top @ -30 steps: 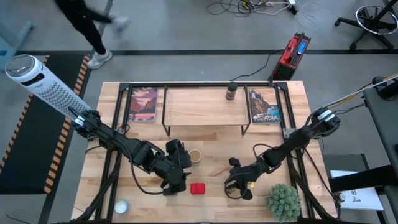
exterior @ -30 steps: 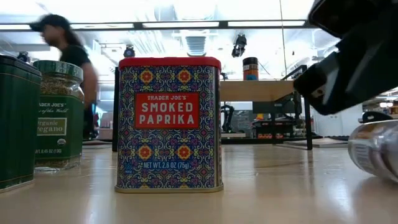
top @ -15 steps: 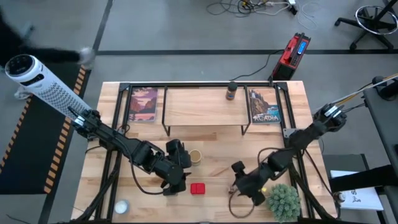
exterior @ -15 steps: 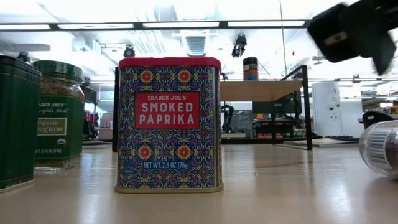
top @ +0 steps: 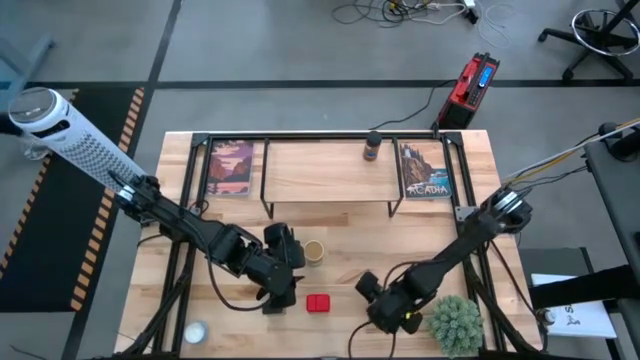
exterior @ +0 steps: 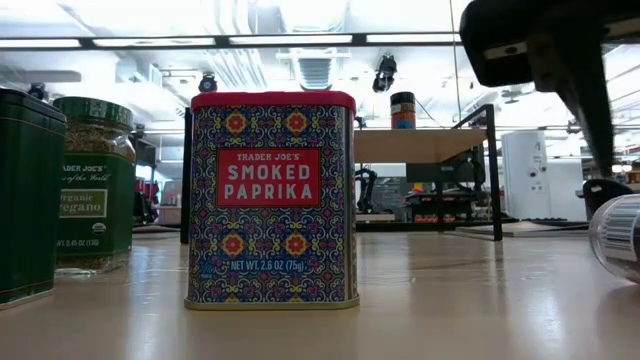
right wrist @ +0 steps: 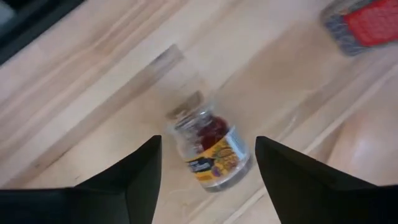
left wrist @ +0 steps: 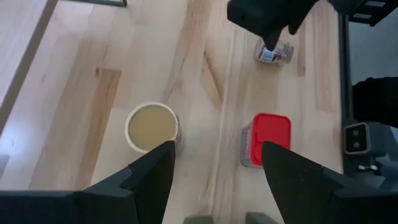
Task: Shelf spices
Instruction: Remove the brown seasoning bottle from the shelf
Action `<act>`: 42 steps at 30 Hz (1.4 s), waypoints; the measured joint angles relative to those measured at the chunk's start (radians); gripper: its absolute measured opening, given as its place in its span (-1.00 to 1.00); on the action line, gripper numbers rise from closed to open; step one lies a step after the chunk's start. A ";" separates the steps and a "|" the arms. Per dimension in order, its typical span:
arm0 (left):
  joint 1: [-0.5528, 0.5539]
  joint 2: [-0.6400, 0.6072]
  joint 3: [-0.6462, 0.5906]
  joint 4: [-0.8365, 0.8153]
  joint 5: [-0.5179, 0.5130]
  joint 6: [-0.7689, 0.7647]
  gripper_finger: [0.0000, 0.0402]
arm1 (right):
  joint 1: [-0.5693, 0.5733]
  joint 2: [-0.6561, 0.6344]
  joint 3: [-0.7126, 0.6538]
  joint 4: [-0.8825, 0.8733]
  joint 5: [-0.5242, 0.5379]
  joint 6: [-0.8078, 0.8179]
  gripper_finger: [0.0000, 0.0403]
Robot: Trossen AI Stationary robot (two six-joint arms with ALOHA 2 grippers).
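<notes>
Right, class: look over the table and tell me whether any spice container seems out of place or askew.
Yes. The tiny clear jar with red contents lies tipped on its side on the light-wood tabletop, ahead of the open right gripper. The red square tin and tan round jar stand upright, so the toppled jar looks odd.

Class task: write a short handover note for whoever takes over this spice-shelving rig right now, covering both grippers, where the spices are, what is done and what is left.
Left gripper: open, empty, above the table between the tan round jar and the red square tin.
Right gripper: open, hovering over the tiny clear jar, which lies on its side on the table, not gripped.
Done: only the dark-capped brown bottle stands on the shelf.
Left: the tan jar, red tin, clear jar, the green-lidded jar and the small black box all sit on the table near its front.
</notes>
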 joint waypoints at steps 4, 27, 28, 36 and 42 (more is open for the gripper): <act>-0.001 -0.023 0.000 -0.005 0.004 -0.012 0.14 | 0.004 0.061 0.071 -0.079 -0.003 -0.050 0.13; -0.002 -0.053 0.000 -0.004 0.003 -0.063 0.14 | 0.044 0.118 0.116 -0.115 0.071 -0.246 0.14; -0.002 -0.053 0.000 -0.003 0.003 -0.066 0.14 | 0.044 0.120 0.116 -0.117 0.071 -0.262 0.14; -0.002 -0.053 0.000 -0.001 0.003 -0.081 0.14 | 0.043 0.143 0.116 -0.126 0.078 -0.363 0.12; -0.002 -0.053 0.000 -0.001 0.003 -0.085 0.14 | 0.042 0.143 0.116 -0.126 0.078 -0.392 0.12</act>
